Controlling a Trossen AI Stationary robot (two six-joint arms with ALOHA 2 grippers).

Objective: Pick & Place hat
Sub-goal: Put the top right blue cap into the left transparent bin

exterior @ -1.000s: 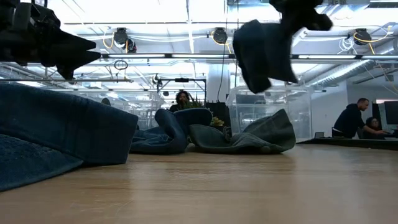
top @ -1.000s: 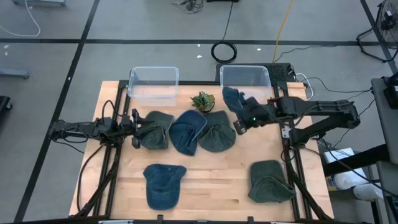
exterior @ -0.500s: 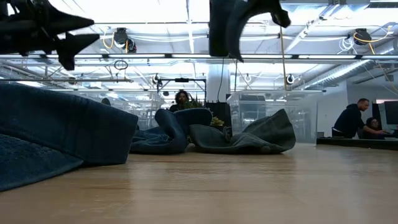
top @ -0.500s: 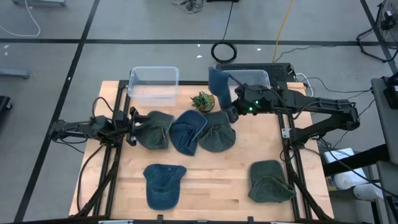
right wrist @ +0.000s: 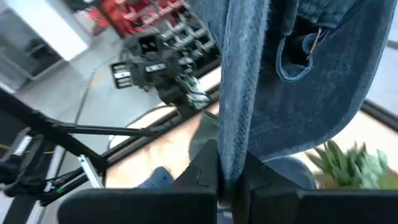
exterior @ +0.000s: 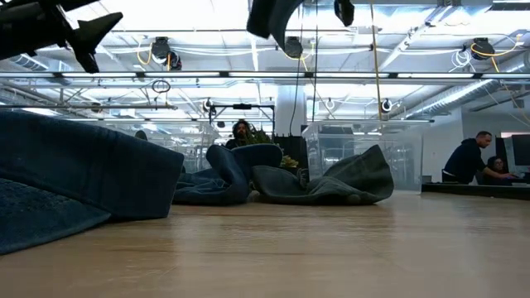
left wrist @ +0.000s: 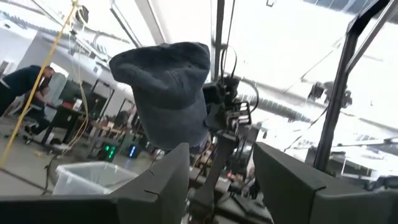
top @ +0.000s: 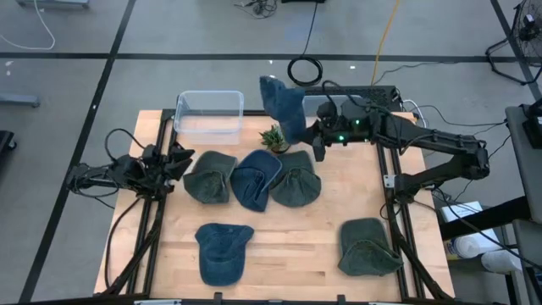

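Carrying the blue hat (top: 282, 105) clear of the table, we keep the right pincer (top: 316, 142) clamped on its fabric; the right wrist view shows the cloth (right wrist: 292, 81) pinched between the two fingers and hanging beyond them. The hat sits just ahead of the pincer, up in the air between the two clear bins, with the small plant (top: 273, 136) just below it. We judge the height to be deliberate: it lets the loose cloth pass over the plant and over the bin walls without dragging. The nearer clear bin (top: 209, 113) lies just beyond the hat, the likely drop point, though we cannot confirm it.

The left pincer (top: 175, 160) rises with its fingers apart, holding nothing, away from the green hat (top: 209, 177) at the end of the row of three. Two more hats (top: 222, 252) (top: 369, 246) lie well apart from both pincers, untouched.
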